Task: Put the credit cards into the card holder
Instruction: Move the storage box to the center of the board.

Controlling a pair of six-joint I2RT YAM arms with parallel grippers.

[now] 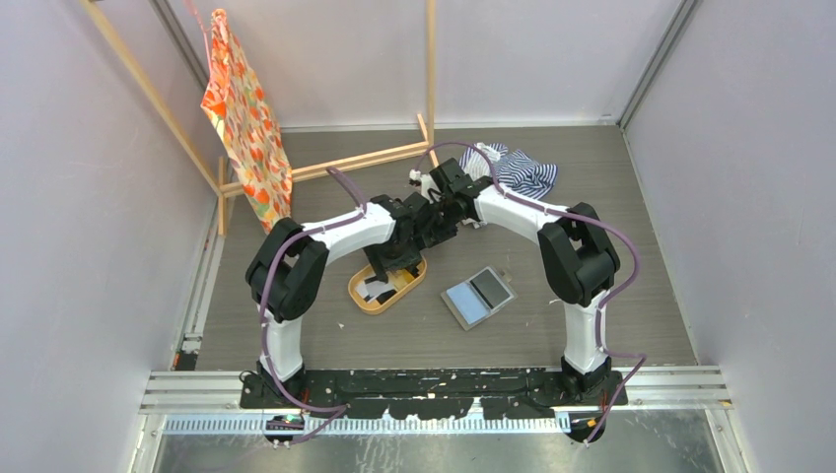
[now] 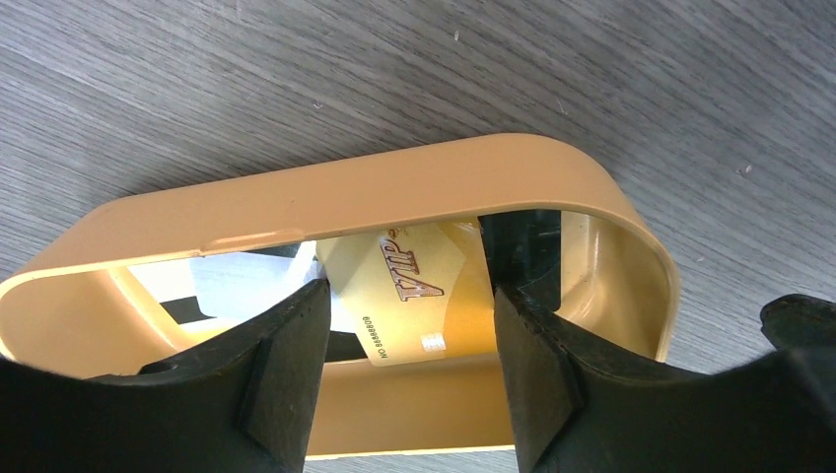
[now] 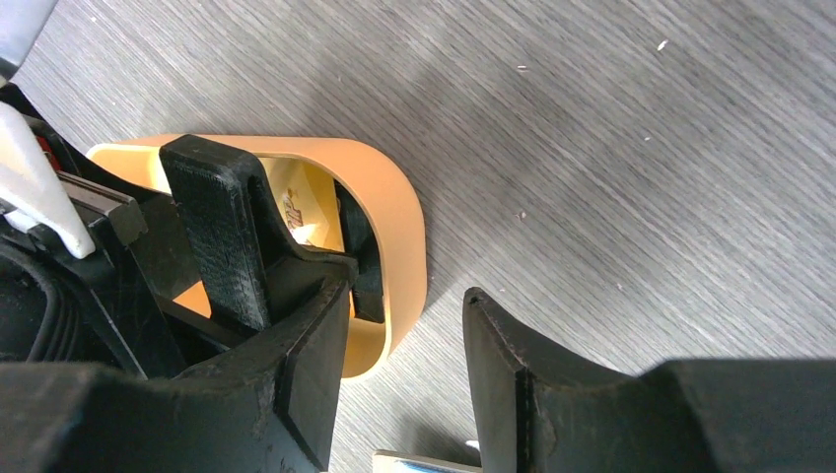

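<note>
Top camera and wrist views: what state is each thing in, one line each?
Grey-brown folding card holder: open, lying flat.
Oval orange tray: holds cards.
Gold VIP card: tilted inside tray.
Left gripper: jaws apart astride gold card; grip unclear.
Right gripper: open, empty.
Striped cloth: crumpled.

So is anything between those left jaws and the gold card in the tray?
The left gripper has its jaws open inside the orange tray, either side of the gold card; nothing visible lies between.
</note>
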